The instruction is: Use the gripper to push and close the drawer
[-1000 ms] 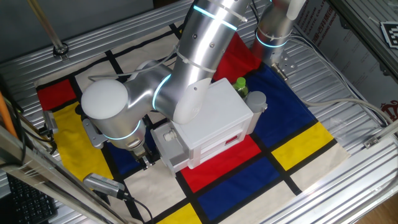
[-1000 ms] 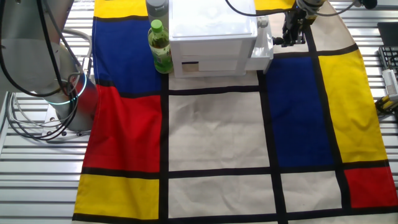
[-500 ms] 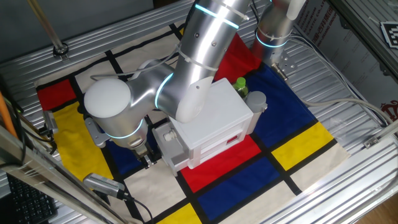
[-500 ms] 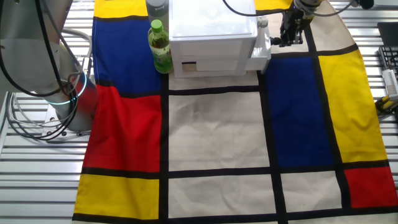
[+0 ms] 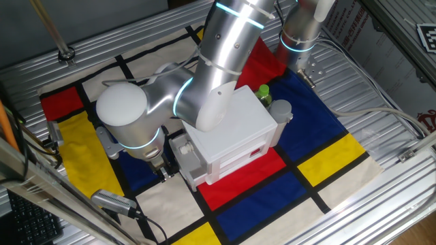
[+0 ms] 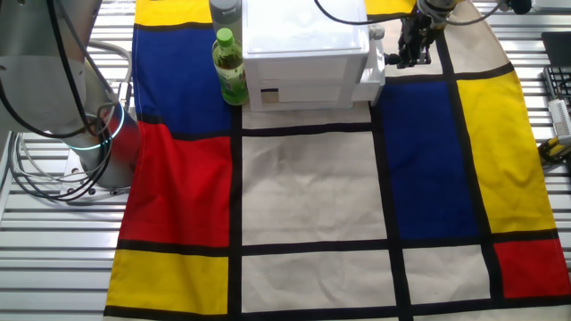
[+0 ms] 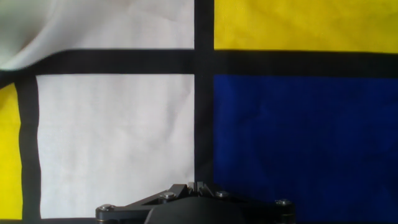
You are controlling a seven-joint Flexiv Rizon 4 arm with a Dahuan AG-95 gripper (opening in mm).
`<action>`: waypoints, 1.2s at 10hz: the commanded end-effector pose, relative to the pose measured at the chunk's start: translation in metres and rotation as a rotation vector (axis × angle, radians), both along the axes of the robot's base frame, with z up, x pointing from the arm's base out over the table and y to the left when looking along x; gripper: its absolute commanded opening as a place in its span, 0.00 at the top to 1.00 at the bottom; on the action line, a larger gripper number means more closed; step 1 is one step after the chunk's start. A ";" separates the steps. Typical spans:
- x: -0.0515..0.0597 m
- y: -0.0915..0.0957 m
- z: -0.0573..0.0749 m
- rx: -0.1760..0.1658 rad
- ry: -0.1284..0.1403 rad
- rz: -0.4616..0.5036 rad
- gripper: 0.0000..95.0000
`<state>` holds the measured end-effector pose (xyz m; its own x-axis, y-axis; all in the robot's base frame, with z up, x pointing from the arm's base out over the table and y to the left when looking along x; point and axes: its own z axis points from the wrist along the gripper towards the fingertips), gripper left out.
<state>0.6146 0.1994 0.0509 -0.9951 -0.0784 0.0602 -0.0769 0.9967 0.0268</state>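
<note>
Drawer [image 5: 185, 158] just beside the jaws, against its front; jaws closed.

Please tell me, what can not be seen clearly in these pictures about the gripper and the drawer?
- One fixed view: the arm covers most of the gripper; contact with the drawer is unclear.
- The other fixed view: the gripper is too small to read its fingers; the cabinet hides most of the drawer.
- Hand view: the fingertips are together just above the bottom edge; no drawer appears.
</note>
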 end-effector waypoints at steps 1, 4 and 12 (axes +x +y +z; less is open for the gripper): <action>0.000 0.000 0.000 -0.002 0.003 -0.003 1.00; -0.002 0.001 0.001 -0.004 0.006 -0.008 1.00; -0.012 0.004 -0.001 -0.011 0.007 -0.012 1.00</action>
<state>0.6013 0.2034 0.0499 -0.9954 -0.0659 0.0689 -0.0649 0.9978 0.0166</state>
